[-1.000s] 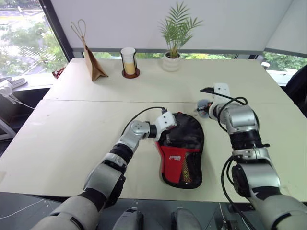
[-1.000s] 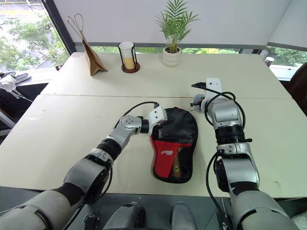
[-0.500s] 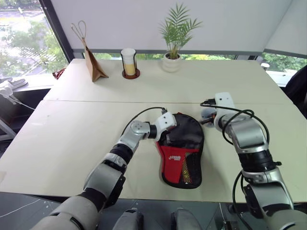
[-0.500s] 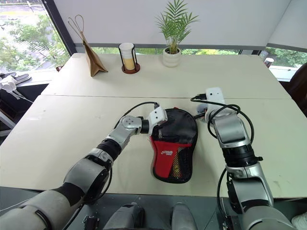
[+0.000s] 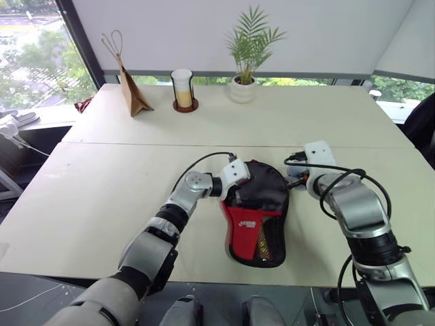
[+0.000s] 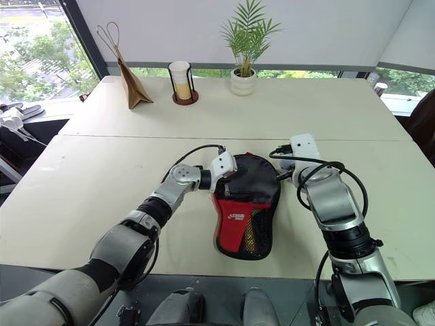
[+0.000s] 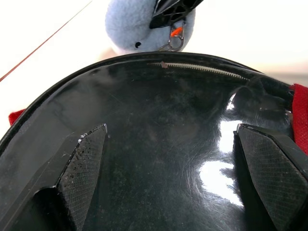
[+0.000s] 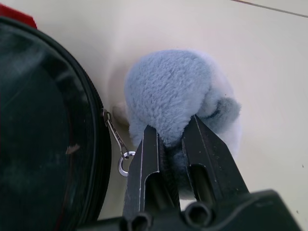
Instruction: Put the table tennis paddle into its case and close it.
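The case lies flat in the middle of the table, black at its far end and red with a mesh pocket nearer me. My left gripper is open, its fingers spread wide and resting on the case's black top by its left edge. My right gripper is shut on a grey-blue plush toy at the case's far right edge. A small chain links the toy to the case's zipper. The table tennis paddle is hidden.
A brown paper bag, a cup in a dark holder and a potted plant stand along the table's far edge. A seam crosses the pale table beyond the case.
My right gripper has drawn back toward me along the case's right edge, taking the plush toy with it. The left gripper and the case have stayed put.
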Motion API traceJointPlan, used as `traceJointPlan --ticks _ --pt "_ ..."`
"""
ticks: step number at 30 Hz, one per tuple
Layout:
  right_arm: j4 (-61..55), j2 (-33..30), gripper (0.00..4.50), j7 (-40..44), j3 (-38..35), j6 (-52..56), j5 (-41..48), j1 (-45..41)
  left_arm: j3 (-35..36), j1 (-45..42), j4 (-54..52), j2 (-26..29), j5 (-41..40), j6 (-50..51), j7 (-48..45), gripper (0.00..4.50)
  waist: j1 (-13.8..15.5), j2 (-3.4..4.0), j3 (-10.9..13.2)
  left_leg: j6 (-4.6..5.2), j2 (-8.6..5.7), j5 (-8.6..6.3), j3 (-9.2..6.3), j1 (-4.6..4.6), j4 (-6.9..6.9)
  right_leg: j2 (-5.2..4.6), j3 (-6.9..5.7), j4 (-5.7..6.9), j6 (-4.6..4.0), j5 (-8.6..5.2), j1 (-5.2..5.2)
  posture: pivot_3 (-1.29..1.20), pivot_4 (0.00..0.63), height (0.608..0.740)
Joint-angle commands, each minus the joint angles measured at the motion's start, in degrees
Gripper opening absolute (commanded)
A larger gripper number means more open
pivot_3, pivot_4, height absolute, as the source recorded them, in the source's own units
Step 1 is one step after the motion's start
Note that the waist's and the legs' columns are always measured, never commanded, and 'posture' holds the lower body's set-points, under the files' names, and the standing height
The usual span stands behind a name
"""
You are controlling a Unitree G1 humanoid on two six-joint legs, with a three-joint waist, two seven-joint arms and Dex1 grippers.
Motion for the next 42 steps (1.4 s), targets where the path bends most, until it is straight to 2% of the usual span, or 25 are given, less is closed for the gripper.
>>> traceJointPlan --ticks 1,8,11,19,31,42 --pt "-3.3 -1.7 0.14 1.2 1.3 2.9 1.3 1.9 -2.6 2.8 4.1 2.1 4.0 2.4 0.2 4.50 0.0 0.00 0.0 0.00 0.00 0.00 0.00 0.01 0.00 0.00 0.00 0.00 0.00 0.00 0.01 0.00 0.150 0.740" --pt "-10.2 -3.5 0.14 1.7 1.4 7.1 3.0 4.8 -2.6 2.8 4.2 2.1 4.0 2.4 0.5 4.50 0.2 -0.01 0.0 0.06 0.01 -0.04 0.00 0.26 -0.11 0.00 0.00 -0.12 0.01 -0.01 0.27 0.00 0.150 0.740" --pt "-13.6 -3.4 0.14 1.6 0.2 10.7 3.9 5.9 -2.6 2.7 4.2 2.1 4.0 2.4 0.7 4.50 0.2 -0.02 0.0 0.49 0.02 -0.29 0.00 0.59 -0.19 0.01 0.00 -0.20 0.02 -0.02 0.57 0.00 0.150 0.740" --pt "-21.4 -5.1 0.14 1.9 -3.0 14.2 6.6 10.1 -2.8 2.7 4.5 2.0 4.1 2.3 1.2 4.50 0.3 -0.02 0.0 0.52 0.02 -0.30 0.00 0.62 -0.19 0.02 0.02 -0.24 0.02 -0.02 0.62 0.00 0.150 0.740" --pt "-29.6 -15.4 0.14 6.1 -6.9 14.2 17.5 17.2 -2.9 2.1 5.5 1.9 4.2 2.3 2.0 4.50 0.5 -0.07 0.0 0.59 0.02 -0.34 -0.01 0.66 -0.18 0.02 -0.01 -0.35 0.05 -0.03 0.75 0.00 0.150 0.740" --pt "-35.7 -23.6 0.14 7.5 -5.3 14.2 25.5 19.4 -3.0 1.8 6.0 1.9 4.3 1.9 2.1 4.50 1.8 -0.13 0.1 0.64 0.02 -0.37 -0.01 0.65 -0.17 0.00 -0.04 -0.58 0.06 -0.04 0.86 0.00 0.150 0.740"
